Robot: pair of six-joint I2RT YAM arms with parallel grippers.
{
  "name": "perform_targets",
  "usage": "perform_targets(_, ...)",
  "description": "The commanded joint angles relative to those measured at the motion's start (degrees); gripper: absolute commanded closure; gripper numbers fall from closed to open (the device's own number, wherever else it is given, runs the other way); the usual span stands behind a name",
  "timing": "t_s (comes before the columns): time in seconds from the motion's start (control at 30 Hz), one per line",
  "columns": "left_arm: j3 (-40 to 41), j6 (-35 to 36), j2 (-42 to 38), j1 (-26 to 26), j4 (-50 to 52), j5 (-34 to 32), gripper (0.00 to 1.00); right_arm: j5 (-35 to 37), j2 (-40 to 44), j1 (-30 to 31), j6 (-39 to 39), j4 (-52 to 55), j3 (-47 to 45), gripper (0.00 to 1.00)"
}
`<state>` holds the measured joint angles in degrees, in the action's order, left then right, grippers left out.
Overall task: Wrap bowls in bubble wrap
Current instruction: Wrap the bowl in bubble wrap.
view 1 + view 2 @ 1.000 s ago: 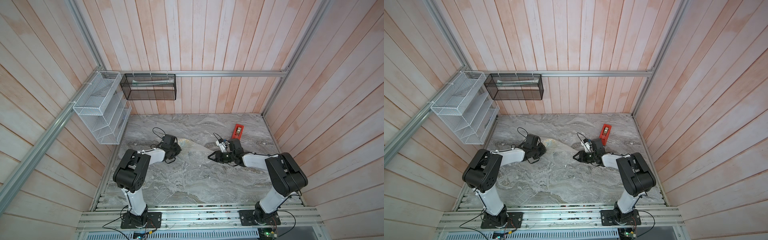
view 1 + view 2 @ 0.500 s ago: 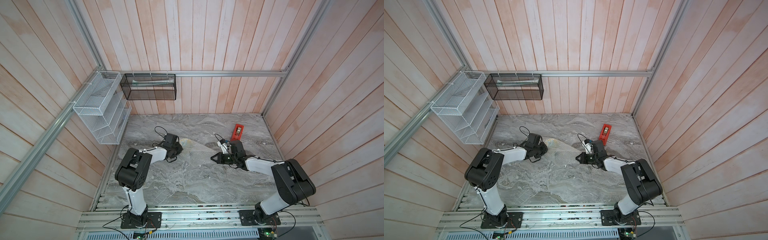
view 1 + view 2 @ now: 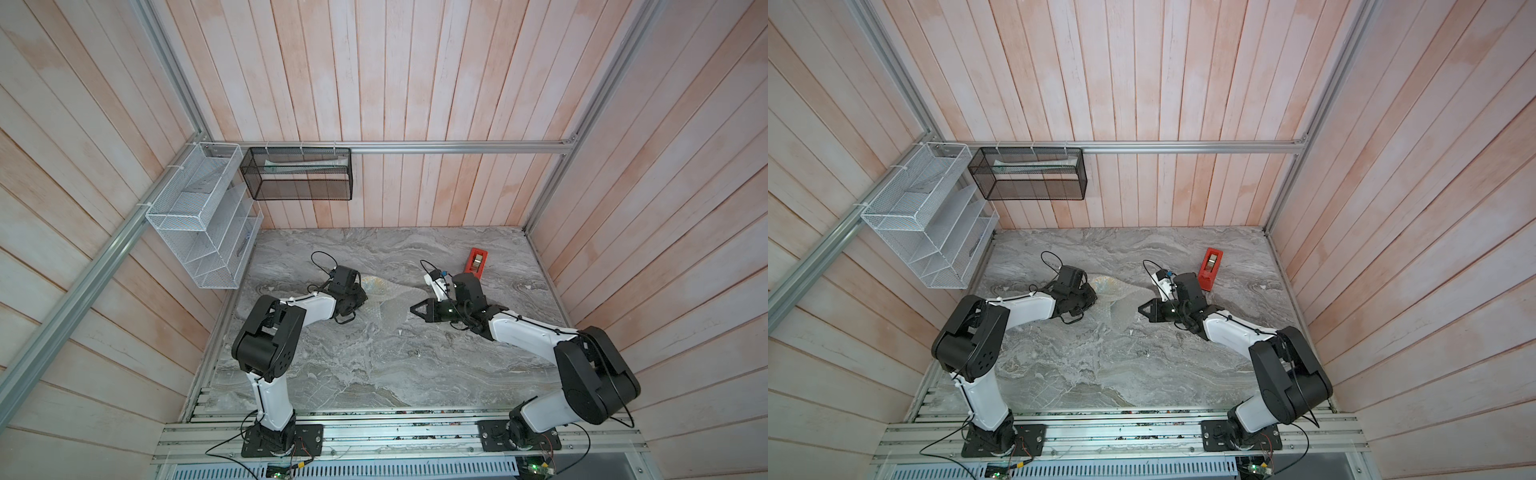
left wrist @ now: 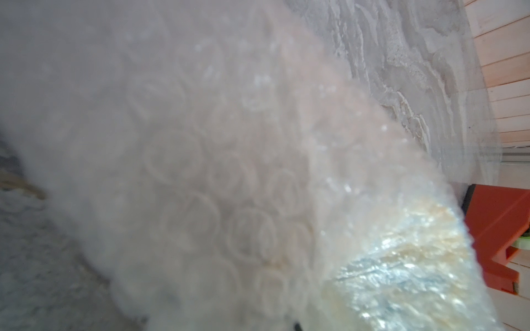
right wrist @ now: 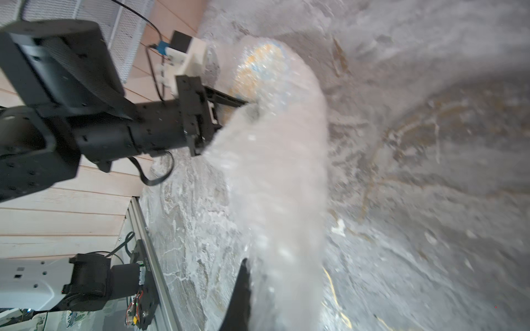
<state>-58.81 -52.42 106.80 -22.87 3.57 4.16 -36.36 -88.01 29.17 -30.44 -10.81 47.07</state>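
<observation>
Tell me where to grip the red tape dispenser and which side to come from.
Grip the red tape dispenser across its narrow body, jaws on the two long flat sides, coming straight down from above. It sits long and slim on the table, its length running toward the back wall, so those sides probably offer the only parallel faces.

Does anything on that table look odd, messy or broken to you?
Nothing looks broken or spilled. The bubble wrap is bunched into a crumpled raised ridge instead of lying flat, with the bowl showing through it at one end. A tiny white scrap lies loose beside the ridge.
</observation>
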Motion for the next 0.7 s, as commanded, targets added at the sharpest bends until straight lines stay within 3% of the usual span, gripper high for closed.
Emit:
perform_targets(0.0, -1.1, 1.2, 1.7, -0.3, 1.7, -3.0, 0.94, -4.2, -3.9, 1.1, -3.1, -2.9, 4.9, 1.0)
perform_targets(0.37, -0.9, 2.1, 1.9, -1.4, 0.3, -0.9, 0.96, -5.8, -24.2, 4.6, -4.3, -4.9, 23.7, 1.0)
perform_targets(0.67, 1.6, 1.5, 0.6, -1.7, -1.4, 1.3, 0.96, 0.5, -37.1, 6.1, -1.6, 2.1, 35.8, 1.0)
